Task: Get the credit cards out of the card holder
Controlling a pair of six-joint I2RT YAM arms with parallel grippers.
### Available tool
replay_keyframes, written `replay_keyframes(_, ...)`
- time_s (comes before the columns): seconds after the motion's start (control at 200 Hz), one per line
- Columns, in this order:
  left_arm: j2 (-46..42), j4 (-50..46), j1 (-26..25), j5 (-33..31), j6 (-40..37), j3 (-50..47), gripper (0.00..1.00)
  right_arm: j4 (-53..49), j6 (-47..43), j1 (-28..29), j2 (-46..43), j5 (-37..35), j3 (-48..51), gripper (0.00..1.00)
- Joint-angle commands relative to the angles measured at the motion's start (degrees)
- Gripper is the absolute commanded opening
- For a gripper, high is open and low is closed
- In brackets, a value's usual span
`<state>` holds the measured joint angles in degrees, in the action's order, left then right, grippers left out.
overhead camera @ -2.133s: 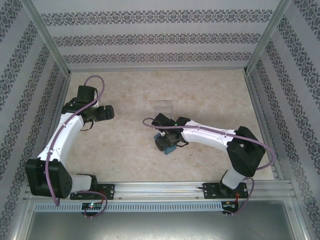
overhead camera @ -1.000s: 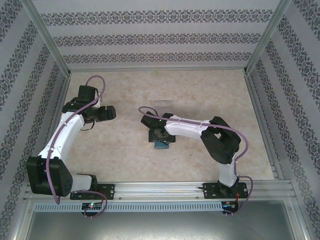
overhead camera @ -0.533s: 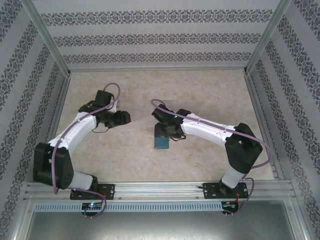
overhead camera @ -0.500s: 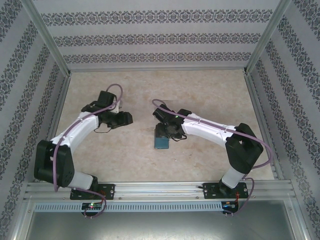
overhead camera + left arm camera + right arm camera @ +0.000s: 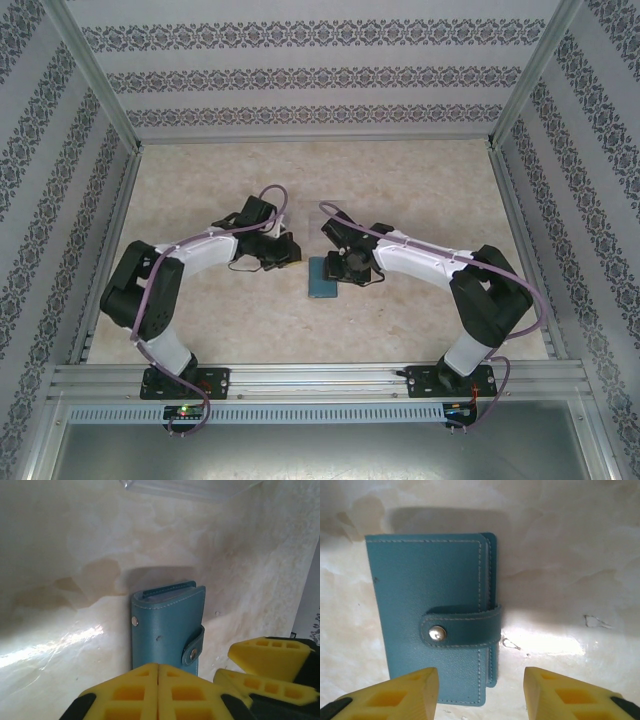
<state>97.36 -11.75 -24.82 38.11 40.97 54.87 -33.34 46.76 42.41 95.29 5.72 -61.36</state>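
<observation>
Teal and leathery, the holder (image 5: 432, 615) lies flat and shut in the middle of the table (image 5: 570, 555), with its tab (image 5: 462, 625) snapped down (the cards are likely locked inside). It looks thin and smooth, with neat stitches. The pale, stone-look table is shiny, so a push could make the holder slide away. The right pincer (image 5: 479, 676) hangs over it, fingers apart. The left pincer (image 5: 158, 672), pressed together, sits just beside it, so the two might bump.

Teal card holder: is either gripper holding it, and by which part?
Nothing is held. The teal folding card holder lies closed on the table; left gripper shut empty, right gripper open above it.
</observation>
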Motion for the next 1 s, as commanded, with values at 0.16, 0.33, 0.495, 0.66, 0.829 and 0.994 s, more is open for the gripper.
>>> replay_keyframes(0.16,5.29,7.9,-2.64,5.08,4.89,1.51,0.02,0.87,0.09,-0.71,1.95,2.39,-1.76,0.44)
replay_keyframes(0.33,8.45,6.39,-3.05,5.39,4.2,2.94,0.0,0.75,-0.22,-0.64,4.15,2.39,-3.63,0.42)
replay_keyframes(0.495,10.12,5.95,-3.06,5.56,3.88,2.88,0.0,-0.45,-0.89,-0.46,5.97,1.78,-5.76,0.41)
replay_keyframes(0.66,10.78,6.56,-3.1,5.59,3.99,2.23,0.0,-0.67,-0.8,-0.27,7.94,1.4,-6.54,0.41)
replay_keyframes(0.829,10.84,7.78,-2.97,5.66,4.57,1.37,0.0,-0.63,-0.71,0.06,10.57,1.48,-6.88,0.44)
replay_keyframes(0.994,10.92,8.1,-2.98,5.66,4.56,0.81,0.0,-2.35,-1.27,0.75,12.5,-0.57,-7.53,0.43)
